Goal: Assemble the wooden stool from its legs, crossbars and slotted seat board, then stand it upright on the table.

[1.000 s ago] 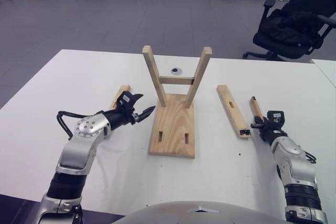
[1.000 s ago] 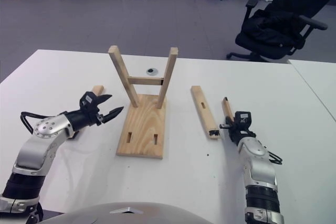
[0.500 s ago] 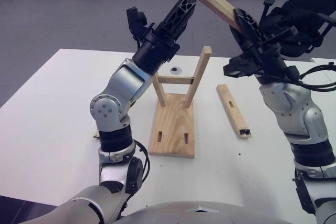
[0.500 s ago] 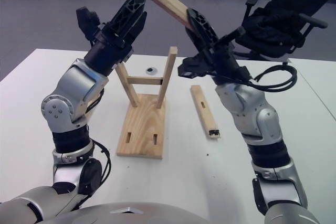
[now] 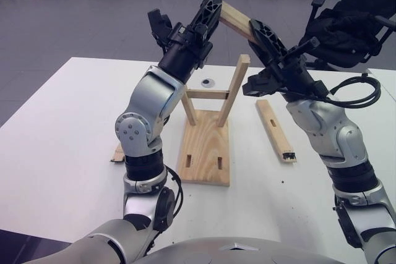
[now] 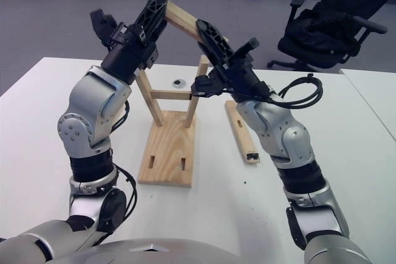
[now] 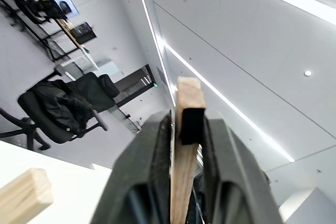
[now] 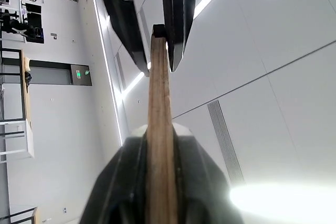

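**Q:** How are the two grippers set?
**A:** The left gripper is pinched onto the upper end of a wooden bar. The right gripper is clamped round the lower end. In each wrist view the fingers press the wood from both sides. The bar hangs slanted in the air, high over the table.

**Q:** Why two grips on one bar?
**A:** Probably a handover or a re-grip. One arm would end up with a hold that leaves the bar's joining end free. Which arm is to keep it cannot be told.

**Q:** Where is the rest of the stool?
**A:** The seat board lies flat on the table. Two legs, one and the other, stand in its far end, tied by a crossbar. The two near slots are unfilled, so the job looks about half done. A loose leg lies flat to the right of the board, apart from it and within the right arm's reach.

**Q:** What needs care?
**A:** The bar is held just above the standing frame. Bringing it down carelessly could knock that frame.
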Motion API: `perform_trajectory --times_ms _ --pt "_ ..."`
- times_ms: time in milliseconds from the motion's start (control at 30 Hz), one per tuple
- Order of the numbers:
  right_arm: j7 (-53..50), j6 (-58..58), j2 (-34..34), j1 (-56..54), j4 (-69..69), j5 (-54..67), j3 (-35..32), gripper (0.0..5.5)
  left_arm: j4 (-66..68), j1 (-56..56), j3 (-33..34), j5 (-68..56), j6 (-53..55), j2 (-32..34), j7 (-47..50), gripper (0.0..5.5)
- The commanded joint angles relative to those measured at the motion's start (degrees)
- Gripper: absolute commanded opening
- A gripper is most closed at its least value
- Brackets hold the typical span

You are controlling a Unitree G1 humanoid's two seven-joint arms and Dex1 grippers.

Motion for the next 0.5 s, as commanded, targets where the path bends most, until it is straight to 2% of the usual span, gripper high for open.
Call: perform_trajectory --times_ms 33,200,233,400,500 --pt "0.35 -0.38 0.34 -1.74 0.09 -0.38 0.67 0.42 0.64 2.52 -1.12 3.41 0.44 1.67 0.23 0.48" --pt "2.1 0.09 0.57 -1.09 0.84 0.33 0.94 0.42 1.04 3.99 -3.18 8.05 1.53 3.34 0.23 0.41" --pt "2.34 0.28 0.77 -0.87 0.96 0.51 0.96 0.81 1.07 3.95 -3.03 7.83 1.42 3.41 0.43 0.41" --pt "2.23 0.7 1.25 1.05 0.73 2.62 -0.07 1.65 -1.34 0.65 0.75 5.61 0.93 7.39 1.13 0.41" --pt "1.19 0.93 1.04 2.78 0.53 4.56 -2.34 2.26 -4.13 -2.33 6.35 4.67 1.48 16.35 0.24 0.41"
